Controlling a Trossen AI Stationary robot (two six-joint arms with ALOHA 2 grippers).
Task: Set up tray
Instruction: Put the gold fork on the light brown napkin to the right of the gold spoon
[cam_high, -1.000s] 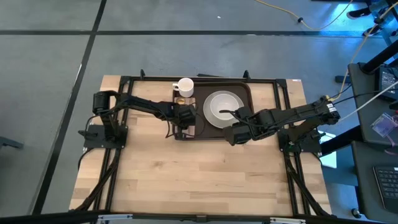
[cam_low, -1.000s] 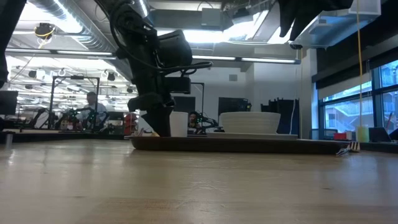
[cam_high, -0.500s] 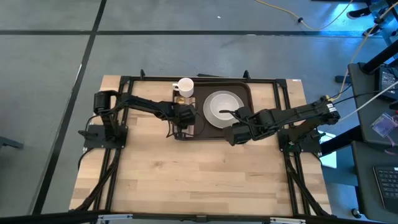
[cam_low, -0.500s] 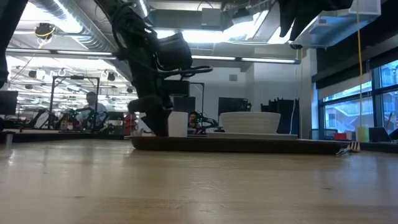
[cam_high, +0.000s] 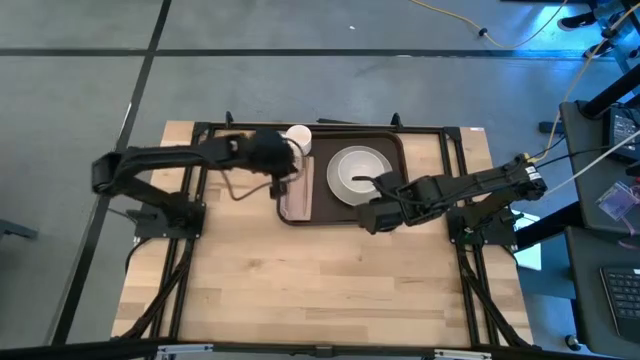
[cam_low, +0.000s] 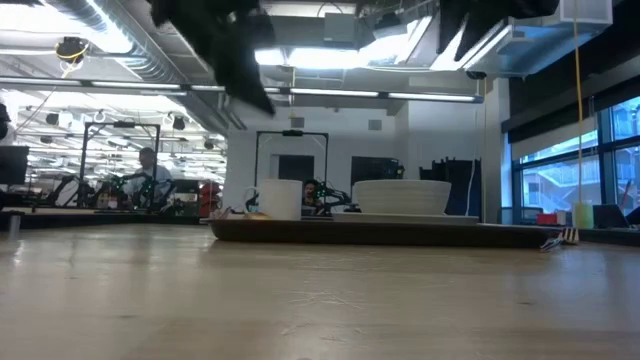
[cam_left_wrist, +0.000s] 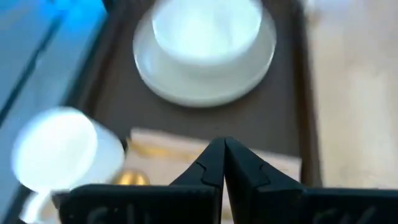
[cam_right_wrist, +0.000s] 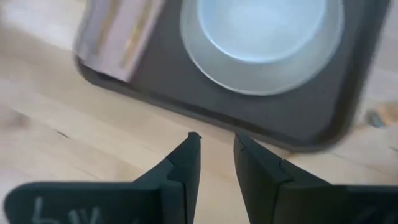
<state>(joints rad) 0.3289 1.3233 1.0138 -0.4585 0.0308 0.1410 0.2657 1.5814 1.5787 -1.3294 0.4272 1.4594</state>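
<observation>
The tray (cam_high: 392, 150) sits at the far middle of the desk (cam_high: 320, 280). On it, a bowl (cam_high: 358, 172) rests on a plate (cam_high: 340, 190) at the right, a napkin (cam_high: 297, 198) lies at the left, and a cup (cam_high: 298, 138) stands behind the napkin.

The left arm (cam_high: 200, 155) smears with motion blur. The right arm covers the tray's (cam_high: 390, 140) near right corner. The mug (cam_left_wrist: 59, 149) is blurred.

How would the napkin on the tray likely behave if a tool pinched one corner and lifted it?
The napkin lies thin and flat on the tray, so it would probably droop rather than stay stiff. It looks light. The gold cutlery resting on it might slide off.
</observation>
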